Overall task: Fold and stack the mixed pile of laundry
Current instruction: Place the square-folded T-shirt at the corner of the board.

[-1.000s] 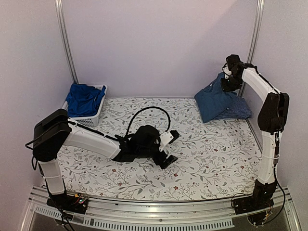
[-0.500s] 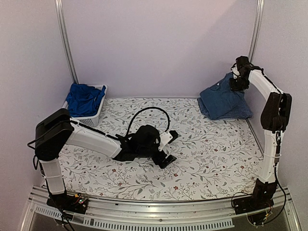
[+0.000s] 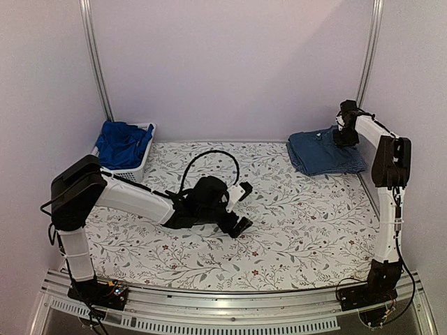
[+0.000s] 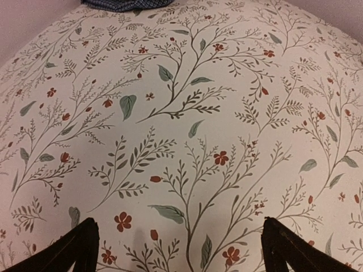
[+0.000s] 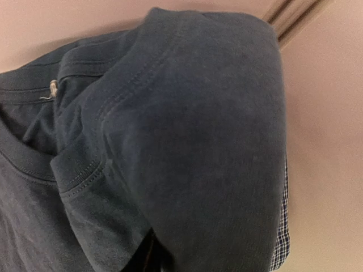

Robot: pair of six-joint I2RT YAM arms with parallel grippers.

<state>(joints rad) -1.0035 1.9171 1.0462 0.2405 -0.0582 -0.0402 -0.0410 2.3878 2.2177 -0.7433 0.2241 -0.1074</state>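
Navy T-shirt point(image 3: 318, 148) atop checked shirt point(image 3: 353, 166), right claw point(image 3: 343, 137) at its far edge

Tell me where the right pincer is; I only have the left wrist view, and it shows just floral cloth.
Observer: The right pincer is in the far right corner, at the edge of the folded navy T-shirt.
Operator: Anything under that shirt?
Observer: Yes, a checked shirt lies beneath it, its edge peeking out.
Operator: Any laundry left?
Observer: A royal-blue garment sits in the white basket, far left.
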